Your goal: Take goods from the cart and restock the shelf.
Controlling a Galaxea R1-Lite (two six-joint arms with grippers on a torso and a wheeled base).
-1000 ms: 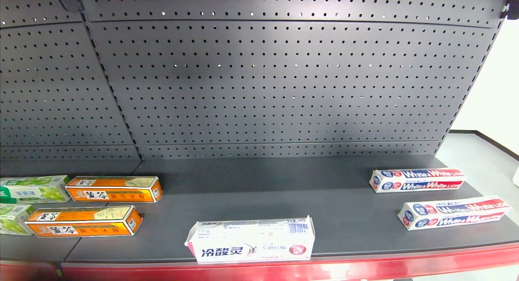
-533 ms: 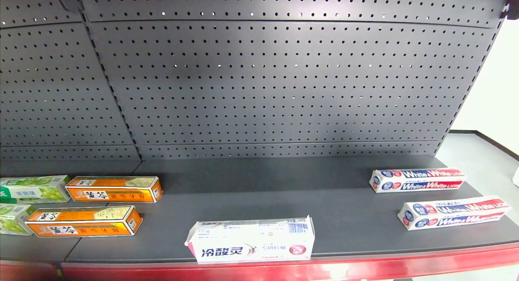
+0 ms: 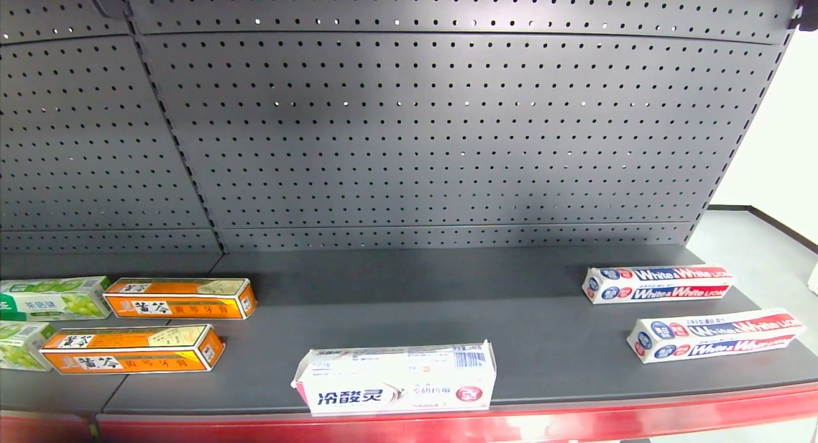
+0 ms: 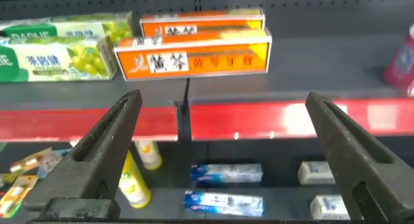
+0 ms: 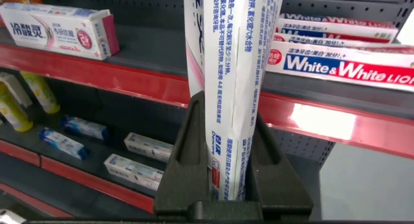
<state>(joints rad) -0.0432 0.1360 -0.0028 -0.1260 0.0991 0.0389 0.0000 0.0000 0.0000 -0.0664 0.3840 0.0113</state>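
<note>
My right gripper [image 5: 228,114] is shut on a white toothpaste box with blue print [image 5: 226,43], held upright in front of the shelf's red front edge [image 5: 310,117]. Behind it on the shelf board lie two red, white and blue boxes [image 5: 343,65], with a white and pink box [image 5: 61,31] to one side. My left gripper [image 4: 223,101] hangs open and empty before the red edge [image 4: 259,120], below two orange boxes [image 4: 194,54] and two green boxes [image 4: 55,56]. In the head view the dark shelf board [image 3: 396,296] carries the white and pink box [image 3: 396,379] at its front middle.
Orange boxes [image 3: 179,298] and green boxes [image 3: 54,298] lie at the shelf's left, red, white and blue boxes [image 3: 658,283] at its right. A perforated back panel [image 3: 415,130] closes the rear. A lower shelf holds small boxes [image 4: 226,173] and yellow bottles [image 4: 132,179].
</note>
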